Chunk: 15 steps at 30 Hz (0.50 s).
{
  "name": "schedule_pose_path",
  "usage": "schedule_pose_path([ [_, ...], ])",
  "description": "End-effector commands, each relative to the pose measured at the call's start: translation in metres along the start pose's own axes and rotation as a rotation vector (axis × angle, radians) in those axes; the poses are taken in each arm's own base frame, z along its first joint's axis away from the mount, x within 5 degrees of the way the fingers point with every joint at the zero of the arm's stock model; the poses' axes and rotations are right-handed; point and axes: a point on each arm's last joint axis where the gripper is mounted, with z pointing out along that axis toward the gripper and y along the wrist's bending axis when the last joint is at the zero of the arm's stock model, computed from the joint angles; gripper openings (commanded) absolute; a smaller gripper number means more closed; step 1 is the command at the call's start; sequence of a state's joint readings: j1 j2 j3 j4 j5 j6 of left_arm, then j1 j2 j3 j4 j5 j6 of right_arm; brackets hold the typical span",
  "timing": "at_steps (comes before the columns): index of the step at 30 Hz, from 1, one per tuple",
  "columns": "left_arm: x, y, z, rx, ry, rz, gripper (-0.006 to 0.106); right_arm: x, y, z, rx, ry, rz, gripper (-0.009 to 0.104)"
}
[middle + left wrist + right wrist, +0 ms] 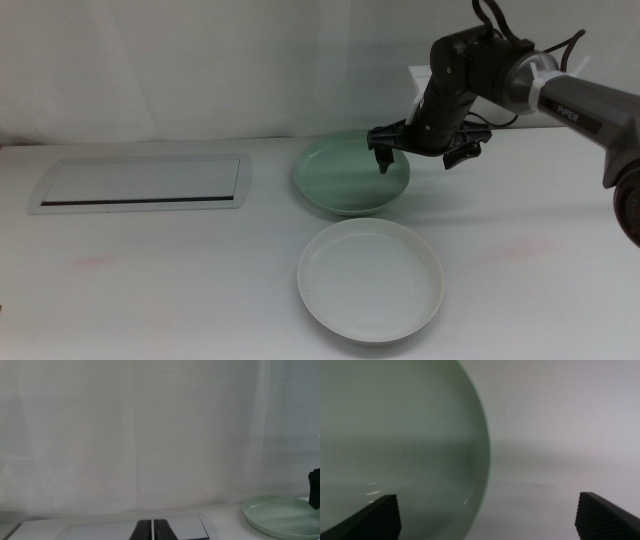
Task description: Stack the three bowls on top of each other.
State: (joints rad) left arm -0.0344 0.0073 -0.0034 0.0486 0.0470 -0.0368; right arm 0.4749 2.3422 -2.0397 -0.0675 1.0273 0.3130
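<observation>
Nearest to us, close to the desk's front edge, lies the white bowl (371, 279), empty and untouched. Just behind it, toward the desk's back edge, sits the mint green bowl (351, 174), and over its right rim hangs our right gripper (425, 152). Its jaws are spread wide, one inside the bowl and one outside, so the rim (482, 460) runs between them, ungrasped.

We judge that we are at the first pick: lining up on the green bowl's rim. The next move calls for a short descent, then closing on the rim before lifting and carrying the bowl forward over the white one.

We see no grey bowl in any view.

Our left gripper (152, 530) waits raised near the silver panel (140, 183) at the desk's left, its jaws pressed together on nothing.
</observation>
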Motion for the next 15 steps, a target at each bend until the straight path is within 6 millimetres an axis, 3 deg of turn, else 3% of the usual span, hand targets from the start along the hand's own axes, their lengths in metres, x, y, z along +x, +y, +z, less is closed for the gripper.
schedule_pose_path([
  [1, 0.01, 0.0, -0.002, -0.005, -0.012, -0.009, -0.003, -0.002, -0.003, 0.003, 0.006, 0.0, 0.005, 0.093],
  [11, 0.01, 0.0, -0.002, -0.005, -0.012, 0.015, -0.003, 0.004, -0.004, 0.03, 0.03, 0.049, -0.004, 0.083],
  [15, 0.01, 0.0, -0.002, -0.005, -0.012, 0.015, -0.003, 0.004, -0.005, 0.033, 0.032, 0.038, -0.009, 0.068],
])
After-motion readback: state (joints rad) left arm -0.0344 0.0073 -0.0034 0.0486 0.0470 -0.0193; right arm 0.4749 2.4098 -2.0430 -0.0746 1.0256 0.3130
